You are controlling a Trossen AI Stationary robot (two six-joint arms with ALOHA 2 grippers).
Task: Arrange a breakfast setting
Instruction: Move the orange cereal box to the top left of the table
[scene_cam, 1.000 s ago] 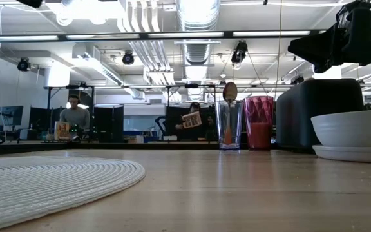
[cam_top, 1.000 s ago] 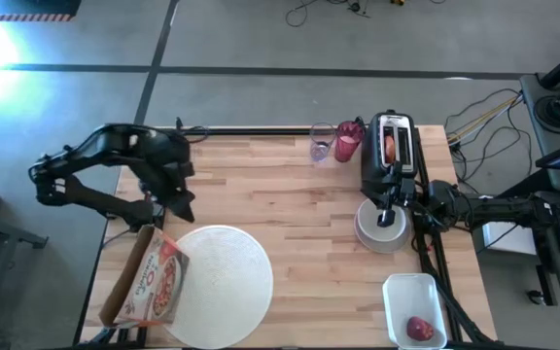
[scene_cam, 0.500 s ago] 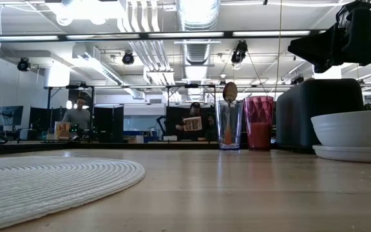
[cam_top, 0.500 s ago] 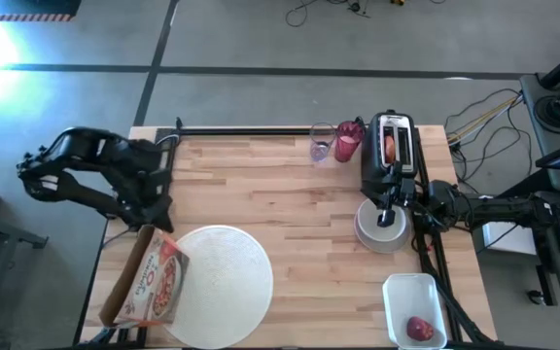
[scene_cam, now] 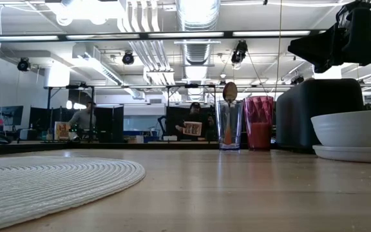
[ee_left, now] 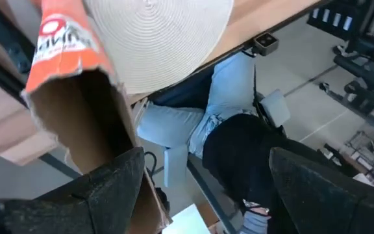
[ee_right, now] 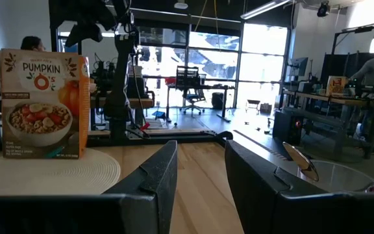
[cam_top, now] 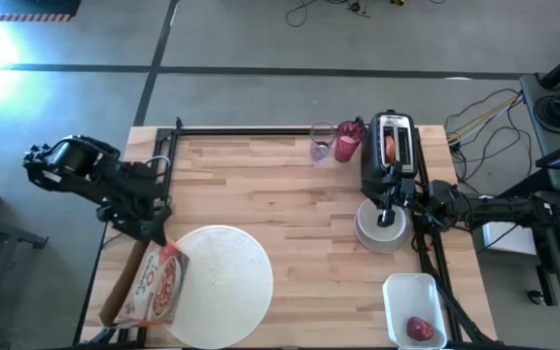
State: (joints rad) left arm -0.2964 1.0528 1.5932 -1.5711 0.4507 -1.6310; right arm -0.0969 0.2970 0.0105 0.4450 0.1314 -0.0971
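The left tool [cam_top: 152,226], fingers spread, is drawing back toward the cereal box [cam_top: 147,284] below it; the right tool [cam_top: 389,207], half-spread, is hovering at the front of the toaster. Setting barely begun.

Left gripper [cam_top: 151,226] high at the table's left edge, fingers apart; right gripper [cam_top: 389,209] mid-right, fingers part-open.

Cereal box [cam_top: 146,285] left of the mat [cam_top: 224,283] — bowl [cam_top: 383,224] before the toaster [cam_top: 388,151].
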